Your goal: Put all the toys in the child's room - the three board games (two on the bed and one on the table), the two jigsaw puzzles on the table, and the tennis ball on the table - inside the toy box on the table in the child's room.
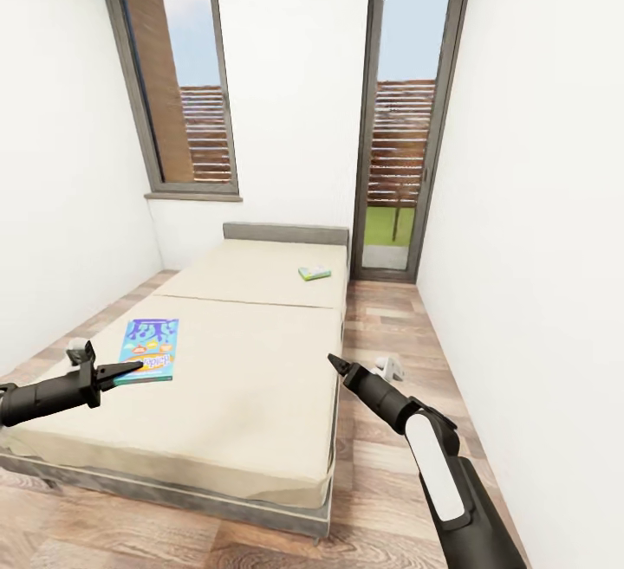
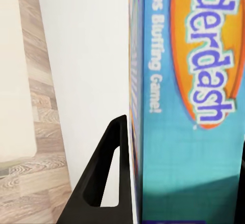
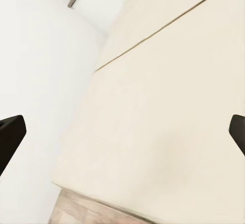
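Note:
The blue board game (image 1: 149, 348) is held above the near section of the beige bed (image 1: 251, 387), close to its left side. My left gripper (image 1: 134, 367) reaches in from the left and is shut on the box's near edge. In the left wrist view the printed box (image 2: 189, 106) sits between the fingers (image 2: 109, 178), and one finger presses against its side. A second board game (image 1: 315, 273), small and green-edged, rests on the far section near the headboard. My right gripper (image 1: 332, 360) hovers open over the bed's right edge; its wrist view shows bare mattress (image 3: 168, 111) between its fingertips (image 3: 10, 134).
A white wall runs close along the bed's left side. Wood-plank floor (image 1: 390, 326) stretches between the bed and the right wall. A tall window (image 1: 178, 75) and a glass door (image 1: 400, 119) are in the far wall.

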{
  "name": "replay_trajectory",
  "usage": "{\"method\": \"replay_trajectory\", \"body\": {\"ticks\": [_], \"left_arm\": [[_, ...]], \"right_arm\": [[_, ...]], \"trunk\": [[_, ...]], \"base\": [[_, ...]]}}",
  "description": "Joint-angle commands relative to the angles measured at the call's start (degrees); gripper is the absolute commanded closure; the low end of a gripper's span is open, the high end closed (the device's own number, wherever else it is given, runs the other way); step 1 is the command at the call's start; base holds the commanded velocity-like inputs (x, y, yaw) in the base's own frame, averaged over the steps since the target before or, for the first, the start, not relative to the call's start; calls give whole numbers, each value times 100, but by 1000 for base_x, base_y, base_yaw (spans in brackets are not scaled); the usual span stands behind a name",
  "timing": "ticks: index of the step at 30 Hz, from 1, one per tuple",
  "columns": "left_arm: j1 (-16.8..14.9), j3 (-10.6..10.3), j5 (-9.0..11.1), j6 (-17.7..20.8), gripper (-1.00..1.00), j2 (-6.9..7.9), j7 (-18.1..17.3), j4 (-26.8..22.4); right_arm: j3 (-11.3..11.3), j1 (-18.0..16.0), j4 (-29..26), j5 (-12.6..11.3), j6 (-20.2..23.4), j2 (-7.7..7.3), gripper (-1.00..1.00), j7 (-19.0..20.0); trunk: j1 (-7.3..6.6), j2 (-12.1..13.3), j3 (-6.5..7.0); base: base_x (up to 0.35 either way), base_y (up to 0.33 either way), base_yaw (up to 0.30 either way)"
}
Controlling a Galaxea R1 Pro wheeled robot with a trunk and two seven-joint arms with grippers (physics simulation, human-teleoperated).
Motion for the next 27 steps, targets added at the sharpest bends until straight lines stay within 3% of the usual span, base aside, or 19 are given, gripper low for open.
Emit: {"method": "replay_trajectory", "body": {"ticks": [1, 11, 20, 27], "left_arm": [[-2, -2, -12, 61, 100, -1, -26, 0], [-2, -2, -19, 61, 100, 5, -26, 18], [-2, -14, -10, 61, 100, 7, -26, 21], [-2, -12, -11, 61, 100, 7, -26, 26]], "right_arm": [[-10, -3, -6, -6, 32, -13, -100, 13], [-1, -3, -14, 8, 30, 11, -100, 22], [3, -3, -11, 10, 30, 23, -100, 22], [5, -3, 52, 10, 25, 27, -100, 18]], "trunk": [[-23, 39, 12], [-243, 440, 192], [-243, 440, 192], [-243, 440, 192]], "base": [[0, 0, 0], [0, 0, 17], [0, 3, 259], [0, 141, 290]]}}
